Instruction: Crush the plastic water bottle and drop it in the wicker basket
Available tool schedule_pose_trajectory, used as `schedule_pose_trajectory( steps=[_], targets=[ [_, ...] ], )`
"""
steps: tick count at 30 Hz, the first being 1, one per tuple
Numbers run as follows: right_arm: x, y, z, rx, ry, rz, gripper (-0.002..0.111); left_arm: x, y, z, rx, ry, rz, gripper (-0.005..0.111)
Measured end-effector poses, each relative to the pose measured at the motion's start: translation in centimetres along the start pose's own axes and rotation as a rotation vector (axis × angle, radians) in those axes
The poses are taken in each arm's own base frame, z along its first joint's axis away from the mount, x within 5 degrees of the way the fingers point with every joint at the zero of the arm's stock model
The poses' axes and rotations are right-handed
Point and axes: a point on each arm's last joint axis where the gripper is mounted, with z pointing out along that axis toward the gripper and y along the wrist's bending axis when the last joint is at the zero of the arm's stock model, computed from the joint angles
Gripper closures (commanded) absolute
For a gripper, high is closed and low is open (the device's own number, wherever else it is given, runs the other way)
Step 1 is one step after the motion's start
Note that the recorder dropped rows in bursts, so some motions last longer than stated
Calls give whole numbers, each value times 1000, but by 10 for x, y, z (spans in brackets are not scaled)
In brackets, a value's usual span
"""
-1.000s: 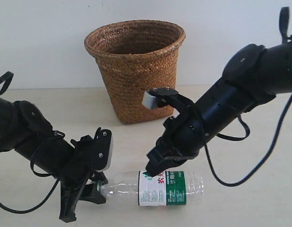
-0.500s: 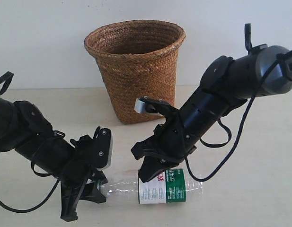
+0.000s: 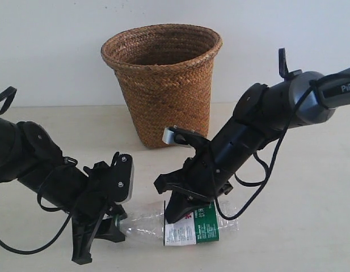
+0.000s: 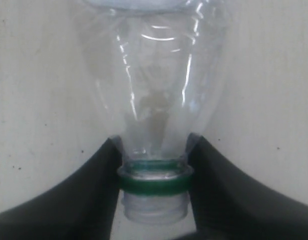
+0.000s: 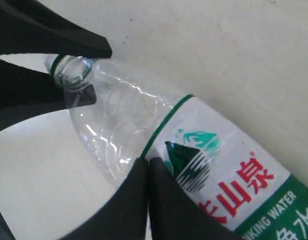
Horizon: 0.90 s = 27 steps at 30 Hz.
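The clear plastic water bottle lies on its side on the table, its white and green label with red characters facing the camera. My left gripper is shut on the bottle's neck, its black fingers clamping the green ring. My right gripper is shut, fingertips together, pressing down on the bottle at the label's edge. The right gripper holds nothing between its fingers. The brown wicker basket stands upright behind the bottle.
A white wall rises behind the basket. The pale tabletop extends to the right of the bottle. Black cables hang from the right arm.
My right gripper has moved left and down onto the bottle's middle. The bottle has dented and its label end has tilted. The left gripper has held still on the neck.
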Motion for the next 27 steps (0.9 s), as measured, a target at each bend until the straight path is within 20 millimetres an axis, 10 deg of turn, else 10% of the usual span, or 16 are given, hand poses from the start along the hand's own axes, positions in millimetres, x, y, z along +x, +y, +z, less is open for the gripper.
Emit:
schedule_pose_trajectory(
  steps=[27],
  targets=[
    [-28,-18,16,178,159,156,108,-2,1,0,-8,-7,-54,102]
  ],
)
